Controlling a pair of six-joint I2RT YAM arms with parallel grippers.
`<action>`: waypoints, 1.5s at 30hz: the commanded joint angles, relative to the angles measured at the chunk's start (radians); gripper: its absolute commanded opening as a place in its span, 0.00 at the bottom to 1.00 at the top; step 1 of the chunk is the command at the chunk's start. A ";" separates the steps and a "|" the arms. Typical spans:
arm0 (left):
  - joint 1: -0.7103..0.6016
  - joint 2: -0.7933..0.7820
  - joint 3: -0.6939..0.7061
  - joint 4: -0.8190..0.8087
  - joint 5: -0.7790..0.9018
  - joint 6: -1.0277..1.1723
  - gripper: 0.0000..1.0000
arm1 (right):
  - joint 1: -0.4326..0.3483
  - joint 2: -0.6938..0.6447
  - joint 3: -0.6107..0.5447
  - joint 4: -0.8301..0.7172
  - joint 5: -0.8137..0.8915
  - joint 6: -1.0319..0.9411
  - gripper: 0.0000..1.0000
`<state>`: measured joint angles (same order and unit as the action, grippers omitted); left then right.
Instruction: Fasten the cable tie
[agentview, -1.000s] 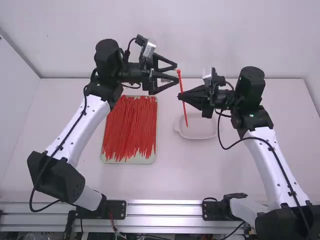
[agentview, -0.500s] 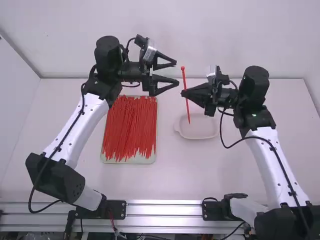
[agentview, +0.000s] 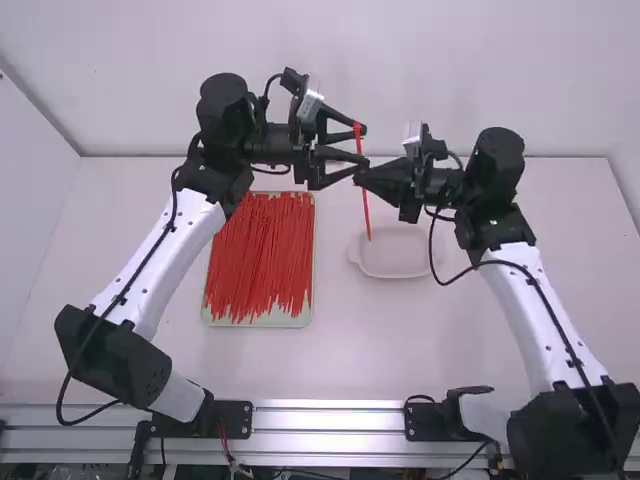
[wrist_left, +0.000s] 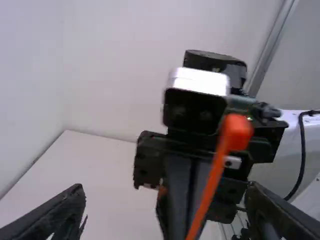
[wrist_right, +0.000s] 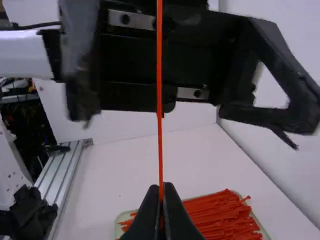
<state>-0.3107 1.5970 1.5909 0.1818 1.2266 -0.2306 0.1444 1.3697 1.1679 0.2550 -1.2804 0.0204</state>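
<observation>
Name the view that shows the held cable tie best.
The high view: the whole cable tie shows, upright, in the right gripper. The right wrist view gives its strap, the left wrist view its head end.

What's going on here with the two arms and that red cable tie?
The right hand is shut on a red cable tie and holds it upright above a shallow white dish. The left hand is open, with its fingers on either side of the tie's upper end, not gripping it. The tie is not yet looped. Spare ties lie on a tray.
</observation>
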 joint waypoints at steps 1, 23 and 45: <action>-0.003 -0.002 0.032 0.025 0.011 -0.037 0.77 | 0.001 0.027 0.022 0.048 -0.036 0.059 0.00; 0.022 -0.002 0.032 0.175 -0.043 -0.121 0.38 | -0.016 0.052 0.022 0.210 -0.002 0.166 0.00; 0.019 -0.002 0.032 0.198 -0.066 -0.126 0.01 | -0.001 0.052 0.022 0.212 -0.001 0.155 0.00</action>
<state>-0.2970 1.5970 1.5906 0.3721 1.1656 -0.3511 0.1402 1.4212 1.1675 0.4614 -1.2758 0.1761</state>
